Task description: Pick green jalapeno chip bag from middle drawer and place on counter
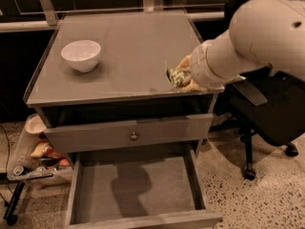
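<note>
My gripper (183,76) is at the end of the big white arm and is shut on the green jalapeno chip bag (177,76). It holds the crumpled bag just above the right front part of the counter (128,51). The gripper's fingers are mostly hidden. The middle drawer (138,187) stands pulled out below, with nothing in it. The grey drawer front with a round knob (134,136) above it is closed.
A white bowl (81,55) stands on the counter's left side. A black office chair (267,113) stands to the right of the cabinet. A rack with snack packets (40,151) sits low on the left. A clear panel and metal posts rise behind the counter.
</note>
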Motion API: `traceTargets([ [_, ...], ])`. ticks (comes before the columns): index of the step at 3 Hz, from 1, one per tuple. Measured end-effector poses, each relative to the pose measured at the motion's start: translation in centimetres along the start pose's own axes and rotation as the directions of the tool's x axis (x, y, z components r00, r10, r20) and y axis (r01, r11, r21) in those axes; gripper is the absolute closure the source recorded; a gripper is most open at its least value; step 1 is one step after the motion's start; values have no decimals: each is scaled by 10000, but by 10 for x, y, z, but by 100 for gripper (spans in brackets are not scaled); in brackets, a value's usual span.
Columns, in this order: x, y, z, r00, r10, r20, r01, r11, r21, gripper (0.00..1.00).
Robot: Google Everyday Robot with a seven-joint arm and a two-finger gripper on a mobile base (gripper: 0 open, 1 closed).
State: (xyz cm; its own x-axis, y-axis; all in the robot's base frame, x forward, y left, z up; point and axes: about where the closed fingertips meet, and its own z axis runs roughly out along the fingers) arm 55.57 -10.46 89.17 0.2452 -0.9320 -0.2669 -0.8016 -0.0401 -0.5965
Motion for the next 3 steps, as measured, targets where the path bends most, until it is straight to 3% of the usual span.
traceTargets([
  [2, -24, -79, 48, 9922, -621, 1084, 640, 9978, -142, 100],
  [3, -43, -97, 84, 9815, -804, 1737, 889, 9952, -418, 100],
])
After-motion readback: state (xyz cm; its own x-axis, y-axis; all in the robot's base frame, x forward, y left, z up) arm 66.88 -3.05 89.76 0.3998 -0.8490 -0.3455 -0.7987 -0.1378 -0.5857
